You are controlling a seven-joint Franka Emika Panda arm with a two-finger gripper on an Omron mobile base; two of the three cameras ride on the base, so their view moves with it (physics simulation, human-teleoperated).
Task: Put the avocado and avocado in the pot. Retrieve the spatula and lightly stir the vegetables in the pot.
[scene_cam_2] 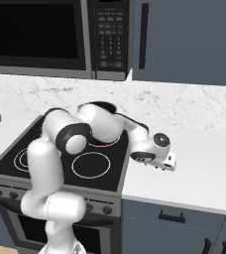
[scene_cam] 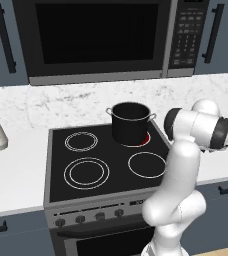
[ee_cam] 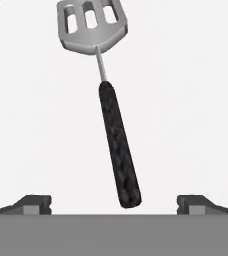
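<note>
A spatula is seen lying flat on the white counter. Its grey metal blade, pierced by three slots, is placed at the top of the view, left of centre. A thin metal neck is joined to a long black textured handle, which is angled down and slightly to the right, its rounded end lying low in the view. The gripper is held above the counter with its two dark fingertips spread wide, one on each side of the handle's end. Nothing is gripped between them. A dark sloping edge is visible at the top left corner.
</note>
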